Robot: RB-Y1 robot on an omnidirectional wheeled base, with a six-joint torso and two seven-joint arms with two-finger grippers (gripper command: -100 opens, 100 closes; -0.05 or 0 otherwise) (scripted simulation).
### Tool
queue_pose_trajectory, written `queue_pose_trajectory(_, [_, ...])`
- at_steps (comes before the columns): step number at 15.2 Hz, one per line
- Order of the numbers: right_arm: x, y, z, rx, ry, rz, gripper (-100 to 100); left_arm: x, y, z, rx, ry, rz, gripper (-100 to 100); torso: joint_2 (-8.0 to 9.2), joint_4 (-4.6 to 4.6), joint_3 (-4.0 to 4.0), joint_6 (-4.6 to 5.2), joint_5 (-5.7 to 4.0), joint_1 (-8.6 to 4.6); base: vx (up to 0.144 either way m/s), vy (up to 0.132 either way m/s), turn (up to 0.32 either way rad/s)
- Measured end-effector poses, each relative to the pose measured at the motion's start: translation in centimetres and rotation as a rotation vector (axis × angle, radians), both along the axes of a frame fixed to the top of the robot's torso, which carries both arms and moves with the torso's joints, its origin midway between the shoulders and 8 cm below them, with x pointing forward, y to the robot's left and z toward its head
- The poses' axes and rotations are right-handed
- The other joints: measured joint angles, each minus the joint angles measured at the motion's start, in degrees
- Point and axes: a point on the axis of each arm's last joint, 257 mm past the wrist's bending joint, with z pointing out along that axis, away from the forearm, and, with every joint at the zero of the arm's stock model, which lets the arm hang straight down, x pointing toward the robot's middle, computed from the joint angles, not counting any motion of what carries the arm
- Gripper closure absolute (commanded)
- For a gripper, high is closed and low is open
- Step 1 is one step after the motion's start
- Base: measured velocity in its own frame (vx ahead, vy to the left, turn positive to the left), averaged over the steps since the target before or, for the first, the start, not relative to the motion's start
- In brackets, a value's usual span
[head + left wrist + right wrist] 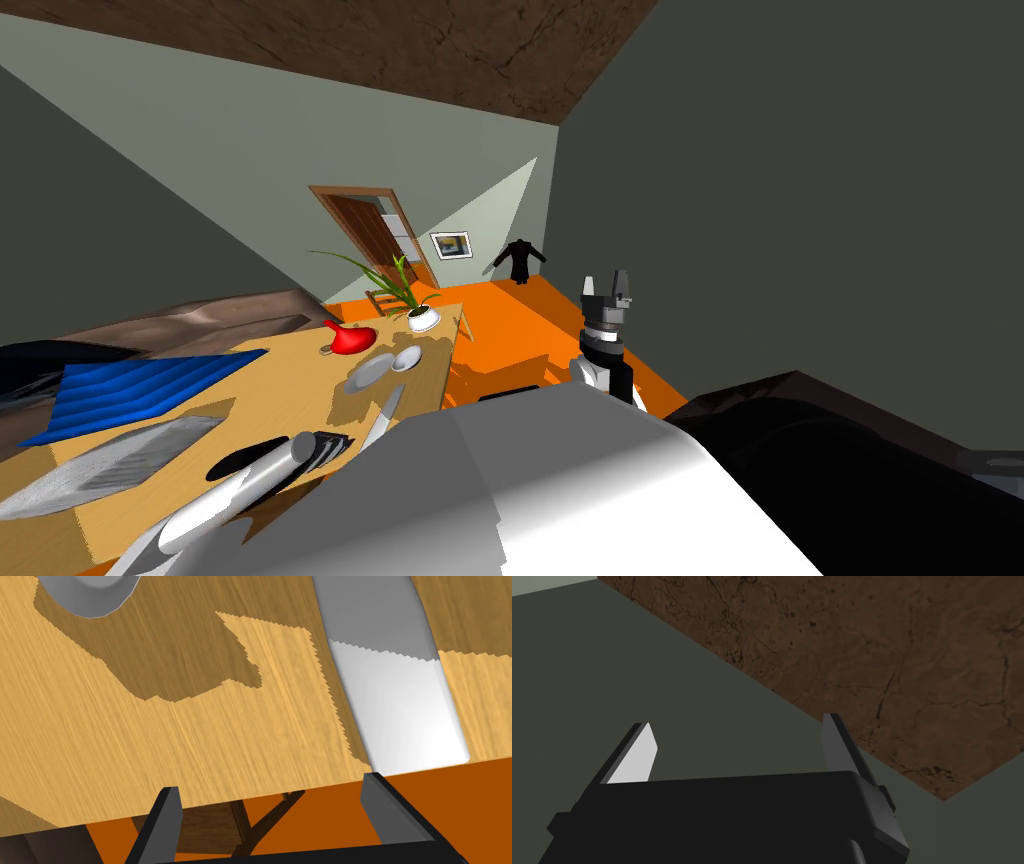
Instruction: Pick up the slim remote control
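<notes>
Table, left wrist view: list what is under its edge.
Under the table edge, orange floor and a dark wooden leg frame show. The table itself covers whatever lies farther under it.

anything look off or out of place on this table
The slim remote control lies with its near end right at the edge of the wooden table, just ahead of the open left gripper. A nudge could push it off. Nothing looks spilled or broken.

Orange floor (510, 320), grey-green walls (780, 180), brown ceiling (400, 50), wooden table (300, 385), door (365, 225).
</notes>
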Motion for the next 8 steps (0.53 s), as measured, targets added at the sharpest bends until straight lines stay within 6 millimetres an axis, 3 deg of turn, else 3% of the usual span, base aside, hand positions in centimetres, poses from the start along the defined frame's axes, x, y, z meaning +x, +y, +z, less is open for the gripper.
queue_pose_trajectory(8, [0.0,0.0,0.0,0.0,0.0,0.0,0,-5.0,-2.5,-3.2,-0.201,0.067,0.183,-100,0.0,0.0,0.0,-0.01,0.02,0.13,0.139,0.013,-0.02])
